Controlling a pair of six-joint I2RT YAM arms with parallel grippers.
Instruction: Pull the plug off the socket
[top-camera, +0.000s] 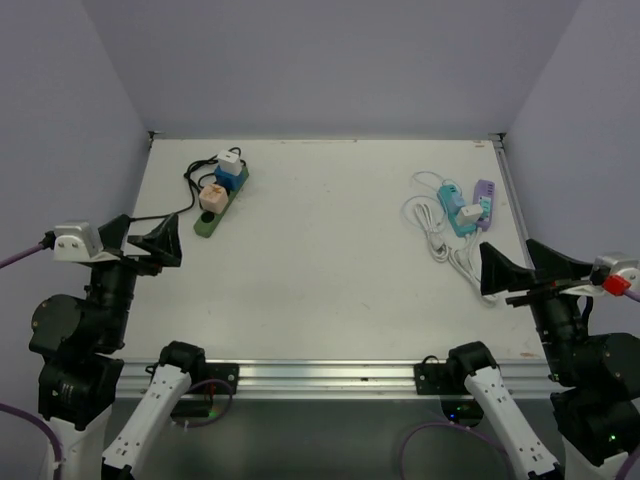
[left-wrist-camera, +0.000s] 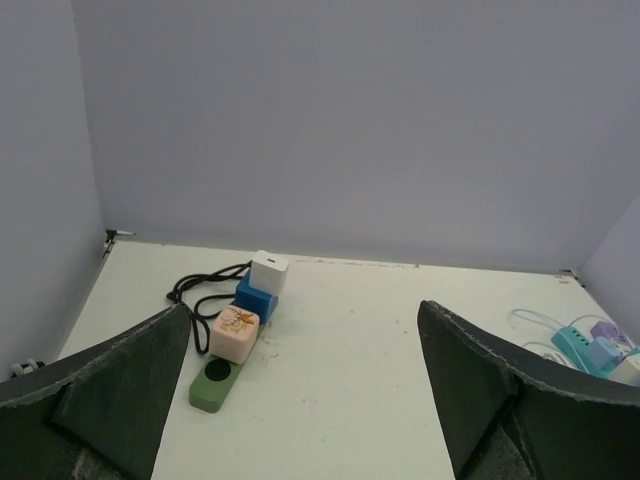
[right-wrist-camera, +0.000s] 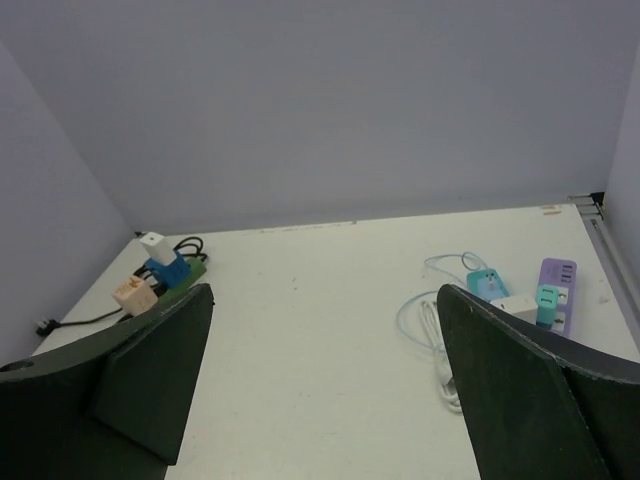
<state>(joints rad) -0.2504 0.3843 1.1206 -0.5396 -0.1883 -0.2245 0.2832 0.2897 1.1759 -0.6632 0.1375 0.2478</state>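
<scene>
Walls: plain lavender panels are seen closing in the far end and both sides.
Table (top-camera: 330, 250): a white top is seen, with the arm bases bolted at its near edge.
Green strip (top-camera: 206, 226): it is laid flat at the far left, angled towards the back wall, and a round black button is seen at its near end.
Plugs on the green strip: three are seated in a row, a pink cube (top-camera: 211, 195) nearest, a blue adapter (top-camera: 228, 177) just behind it, and a white plug (top-camera: 230, 160) stacked on the blue one.
Black cable (top-camera: 165, 214): it is looped behind the green strip and led off the left edge.
Teal strip (top-camera: 452, 205): it is laid at the far right, with a white plug (top-camera: 469, 213) at its near end.
Purple strip (top-camera: 484, 200): it is set just beside the teal one, on its right.
White cable (top-camera: 440, 245): it is coiled loosely around and in front of the teal strip.
Left gripper (left-wrist-camera: 305, 310): it is held spread wide above the near left edge, nothing is held, and it is well apart from the green strip.
Right gripper (right-wrist-camera: 325, 290): it is spread wide at the near right, nothing is gripped, and it is kept short of the white cable.
</scene>
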